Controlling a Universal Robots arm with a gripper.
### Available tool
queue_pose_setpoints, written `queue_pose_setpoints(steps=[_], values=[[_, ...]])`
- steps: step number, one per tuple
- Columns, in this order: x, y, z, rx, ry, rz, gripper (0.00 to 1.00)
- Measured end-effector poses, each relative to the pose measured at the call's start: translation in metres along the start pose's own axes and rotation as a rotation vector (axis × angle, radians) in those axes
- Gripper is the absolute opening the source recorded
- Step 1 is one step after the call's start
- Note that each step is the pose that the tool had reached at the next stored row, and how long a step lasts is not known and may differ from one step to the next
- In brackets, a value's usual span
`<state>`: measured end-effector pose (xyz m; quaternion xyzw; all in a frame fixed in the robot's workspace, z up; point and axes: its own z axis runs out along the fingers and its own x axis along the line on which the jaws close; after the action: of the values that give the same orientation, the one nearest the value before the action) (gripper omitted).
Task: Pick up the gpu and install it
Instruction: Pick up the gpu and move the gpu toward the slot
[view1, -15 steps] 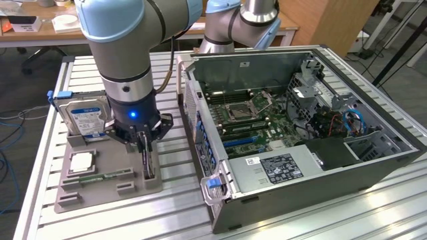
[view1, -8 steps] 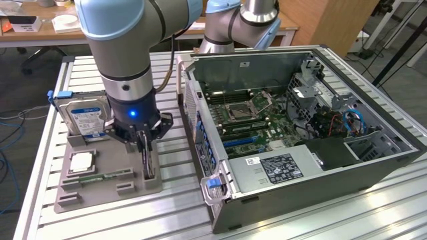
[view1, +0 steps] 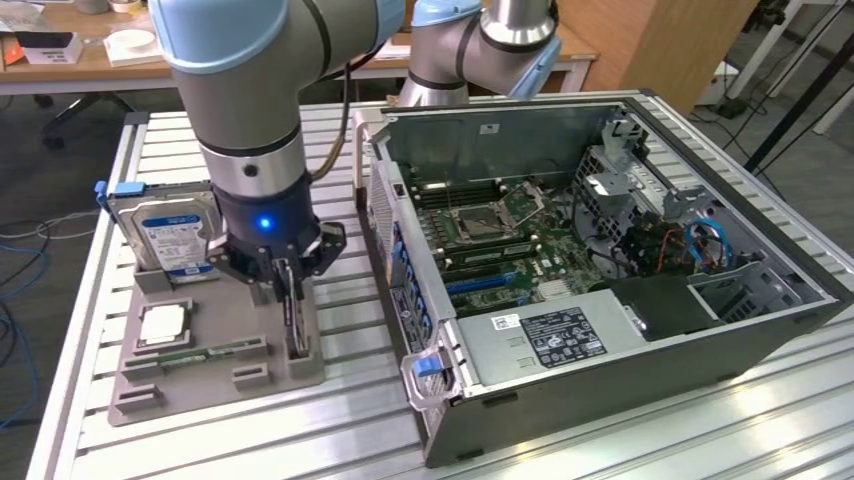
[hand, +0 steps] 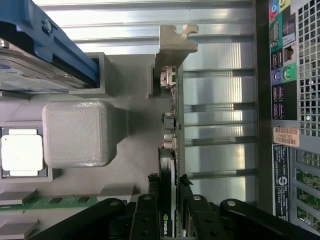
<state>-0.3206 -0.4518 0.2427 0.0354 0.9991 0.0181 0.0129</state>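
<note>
**Gripper closed on gpu seated in parts tray**

Exterior view: the arm stands over the grey tray (view1: 214, 378) on the slatted table (view1: 334, 440), to the exterior view's left of the open computer case (view1: 601, 330). The gripper (view1: 292, 300) points straight down at the side of the tray nearest the case. The gpu (view1: 302, 345) stands on edge in its slot there. The fingers mask its upper part, leaving a dark sliver to make out. The hard drive (view1: 171, 238), processor (view1: 160, 322) and memory stick (view1: 214, 352) sit in their own pockets nearby.

Wrist view: this supplies the grip detail the exterior view lacks. The gpu (hand: 170, 125) is seen edge-on, running from the gripper (hand: 169, 179) out to its silver bracket (hand: 174, 45). The jaws stand mostly closed. One of the fingers (hand: 150, 205) lies against each face of the card, with no gap visible between pad and board.

Limits: the end of the card beneath the gripper body is cut off. Neither flat face of the card is visible. The case's rear ports (hand: 280, 60) are only partly in frame.
</note>
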Motion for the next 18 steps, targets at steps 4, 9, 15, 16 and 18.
queue_pose_setpoints(steps=[4, 9, 15, 16, 18], values=[[0.0, 0.0001, -0.003, 0.0001, 0.0, 0.0, 0.26], [0.0, 0.0003, -0.0072, 0.0, 0.0, 0.0, 0.26], [0.0, 0.0005, -0.0125, 0.0, 0.0, 0.0, 0.26], [0.0, 0.0005, -0.0132, 0.0001, 0.0001, 0.0, 0.26], [0.0, 0.0005, -0.0135, -0.0001, -0.0001, 0.0, 0.26]])
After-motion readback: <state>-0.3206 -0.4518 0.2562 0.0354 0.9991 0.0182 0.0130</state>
